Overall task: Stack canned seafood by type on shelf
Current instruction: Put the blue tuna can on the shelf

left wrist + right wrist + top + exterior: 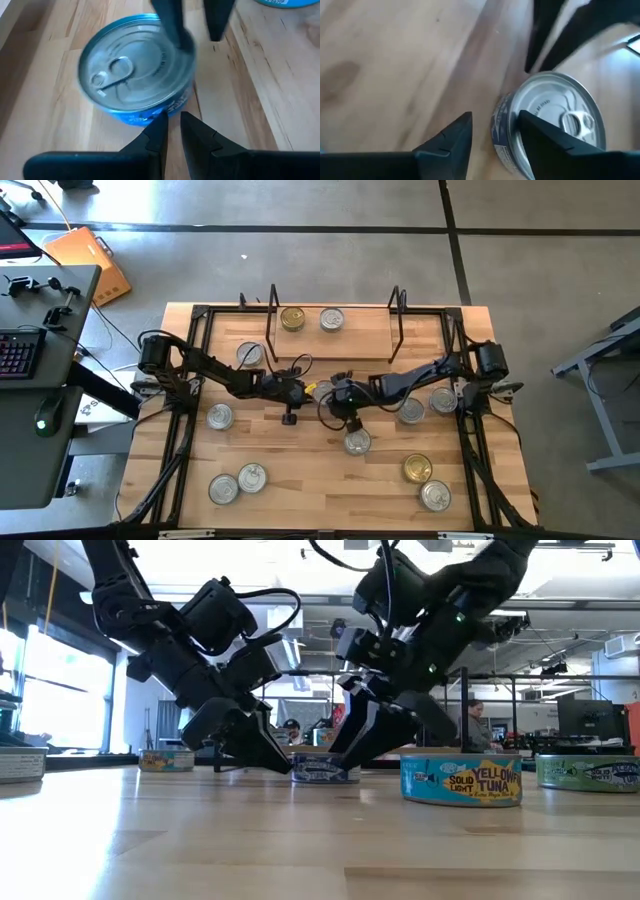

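Tin (137, 70), silver-lidded with blue side, at table (320, 480) centre between both grippers, in front of shelf (335, 340). Left gripper (171, 131): fingers nearly together, empty, tips just beside tin's side. Right gripper (492, 131): fingers parted, one over tin's rim, other clear of it on bare wood; no grip visible. Shelf holds gold-lidded tin (292, 318) and silver-lidded tin (331, 319). Yellowfin tuna tin (461, 780) nearest low camera.

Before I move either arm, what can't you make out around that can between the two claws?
- Can between the claws: high view, both claws cover it.
- Its label: low view, too small; wrist views, blurred.
- Right claw: one finger overlaps the can's rim, contact unclear.
- Left claw: almost shut beside the can, touching or not unclear.
- Lids on the shelf: too small to tell types.
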Motion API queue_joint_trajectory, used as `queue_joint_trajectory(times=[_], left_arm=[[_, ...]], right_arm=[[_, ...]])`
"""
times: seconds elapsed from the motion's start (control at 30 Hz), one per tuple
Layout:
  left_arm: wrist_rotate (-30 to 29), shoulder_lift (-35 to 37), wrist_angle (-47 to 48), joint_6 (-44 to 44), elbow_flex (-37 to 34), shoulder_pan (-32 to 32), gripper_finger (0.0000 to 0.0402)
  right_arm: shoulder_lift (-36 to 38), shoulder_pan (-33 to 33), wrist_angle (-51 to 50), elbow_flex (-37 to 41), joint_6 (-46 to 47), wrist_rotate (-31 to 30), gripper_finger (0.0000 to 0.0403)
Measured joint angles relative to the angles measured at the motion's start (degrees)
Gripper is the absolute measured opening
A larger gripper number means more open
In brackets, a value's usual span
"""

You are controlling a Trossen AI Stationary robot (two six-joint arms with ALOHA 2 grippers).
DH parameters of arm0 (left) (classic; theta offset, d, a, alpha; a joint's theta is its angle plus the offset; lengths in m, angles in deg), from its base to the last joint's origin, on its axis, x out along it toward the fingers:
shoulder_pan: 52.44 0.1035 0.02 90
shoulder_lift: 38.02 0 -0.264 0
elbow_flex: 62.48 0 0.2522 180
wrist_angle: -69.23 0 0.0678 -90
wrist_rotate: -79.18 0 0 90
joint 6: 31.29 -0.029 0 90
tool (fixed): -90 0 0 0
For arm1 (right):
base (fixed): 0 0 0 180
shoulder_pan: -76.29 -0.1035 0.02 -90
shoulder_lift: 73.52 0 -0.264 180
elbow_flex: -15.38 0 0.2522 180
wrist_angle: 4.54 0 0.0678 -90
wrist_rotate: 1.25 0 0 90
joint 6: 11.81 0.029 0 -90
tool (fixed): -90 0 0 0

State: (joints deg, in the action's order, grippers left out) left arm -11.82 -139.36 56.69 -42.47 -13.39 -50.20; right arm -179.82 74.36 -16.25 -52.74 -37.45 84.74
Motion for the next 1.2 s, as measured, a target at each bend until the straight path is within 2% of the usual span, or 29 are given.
queue_joint_trajectory(times=[0.1, 0.33, 0.47, 0.63, 0.77, 0.9, 1.1, 1.2], left_arm=[[0.36, 0.01, -0.77, -0.03, 0.00, -0.06, 0.0042], [2.41, 0.04, -3.68, -0.48, 0.00, -0.30, 0.0042], [2.28, 1.48, -2.84, 0.12, 0.02, -1.43, 0.0042], [1.52, 6.03, 1.42, 1.29, 0.01, -3.30, 0.0042], [-2.78, 9.64, 5.42, 0.72, 0.02, -4.38, 0.0042], [-6.05, 10.93, 6.96, -0.50, 0.02, -4.70, 0.0042], [-6.24, 10.34, 7.38, -0.55, 0.00, -4.68, 0.0042], [-6.26, 10.44, 7.11, -0.55, 0.00, -4.68, 0.0042]], right_arm=[[-0.03, 1.17, 1.94, 1.08, -0.97, -2.54, 0.0123], [-2.21, 3.51, 4.60, 2.08, -2.94, -2.95, 0.0011], [-2.06, 3.42, 4.58, 2.06, -1.04, -3.81, 0.0010], [1.09, 1.94, -0.57, 2.32, 2.77, -4.54, 0.0003], [5.42, 0.25, -5.61, 2.65, 5.16, -4.93, 0.0001], [10.20, -1.95, -8.84, 2.78, 5.99, -9.27, 0.0000], [15.64, -4.08, -13.06, 2.63, 7.79, -15.32, 0.0001], [17.50, -4.48, -13.87, 2.56, 8.94, -16.31, 0.0001]])
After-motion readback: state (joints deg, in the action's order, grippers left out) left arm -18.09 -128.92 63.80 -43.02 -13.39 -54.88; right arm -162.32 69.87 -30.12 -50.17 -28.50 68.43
